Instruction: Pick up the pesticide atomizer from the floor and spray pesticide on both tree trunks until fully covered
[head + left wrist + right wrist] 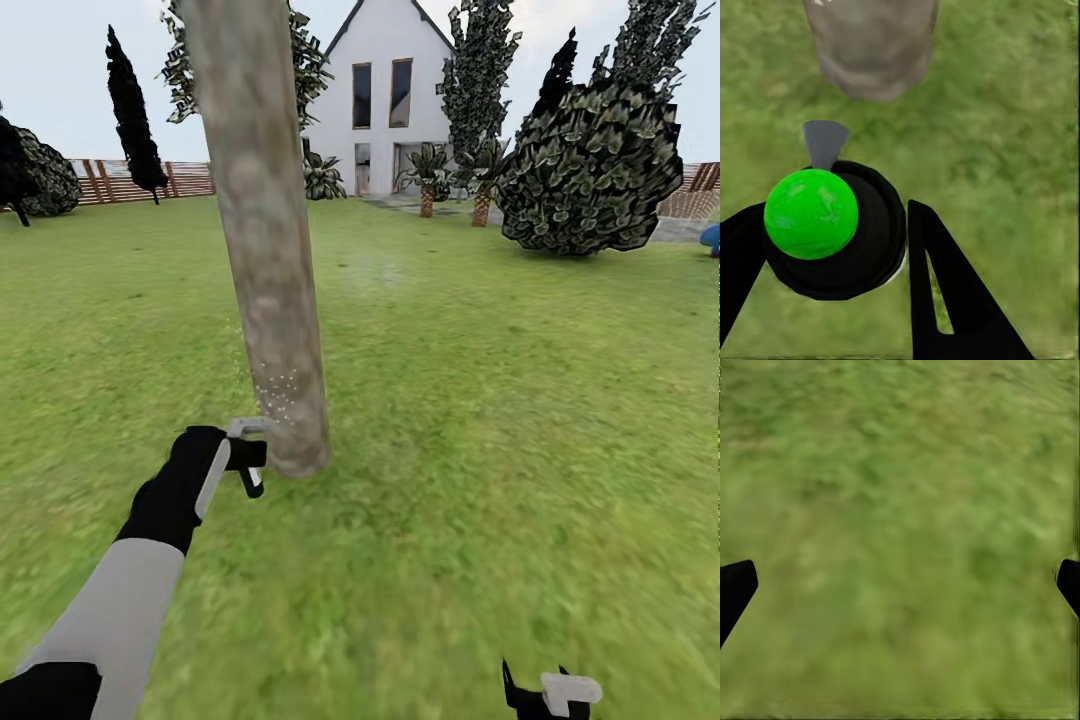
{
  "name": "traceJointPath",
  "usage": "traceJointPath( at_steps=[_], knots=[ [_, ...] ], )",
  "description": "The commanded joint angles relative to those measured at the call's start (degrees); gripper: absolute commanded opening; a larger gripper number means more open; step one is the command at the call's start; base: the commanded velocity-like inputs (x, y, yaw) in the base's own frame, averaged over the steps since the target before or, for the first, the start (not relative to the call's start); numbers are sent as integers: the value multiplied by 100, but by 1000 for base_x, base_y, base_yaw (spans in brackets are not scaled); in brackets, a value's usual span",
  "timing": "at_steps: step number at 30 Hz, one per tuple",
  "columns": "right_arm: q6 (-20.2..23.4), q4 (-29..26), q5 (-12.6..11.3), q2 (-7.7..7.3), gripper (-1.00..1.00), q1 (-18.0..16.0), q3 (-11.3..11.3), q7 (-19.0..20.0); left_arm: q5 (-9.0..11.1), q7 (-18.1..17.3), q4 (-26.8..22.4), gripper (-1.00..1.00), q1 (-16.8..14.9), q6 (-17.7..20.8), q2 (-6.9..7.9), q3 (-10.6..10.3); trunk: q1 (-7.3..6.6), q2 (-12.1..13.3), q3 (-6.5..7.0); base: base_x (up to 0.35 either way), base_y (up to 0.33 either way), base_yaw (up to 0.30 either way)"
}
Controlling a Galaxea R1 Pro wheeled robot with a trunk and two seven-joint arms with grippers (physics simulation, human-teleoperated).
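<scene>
The left pincer (243,462) was closed around the pesticide atomizer (832,232), whose grey nozzle pointed at the tree trunk (262,230) just beyond it, low near the base. Pale droplets speckled the bark there; the trunk above looked unsprayed, so the next sweep probably had to go upward. The right pincer (545,692) hung spread wide and empty over grass (900,510), near right. A second tree (478,70) stood far off by the white house (385,95).
</scene>
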Motion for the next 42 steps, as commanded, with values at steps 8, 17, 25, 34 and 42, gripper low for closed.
traceJointPath(
  at_steps=[8,17,25,34,42],
  knots=[
    [-1,-2,-3,-1,100,0,1,2,-109,9,-410,-100,-244,272,156,23,0,0,0,-133,0,0],
    [-1,-2,-4,0,100,0,1,2,-85,36,-322,-100,-559,287,-270,-23,0,0,0,0,0,0],
    [-1,-3,-5,-1,100,0,1,2,-97,63,501,-100,-1041,278,-196,32,0,0,0,0,0,0],
    [-1,-3,-3,-1,100,0,1,2,-75,63,536,-100,-1075,278,-462,23,0,0,0,0,0,0],
    [0,-3,-4,-1,100,0,1,2,-45,55,464,-100,-1243,287,-147,78,0,0,0,0,0,0]
  ],
)
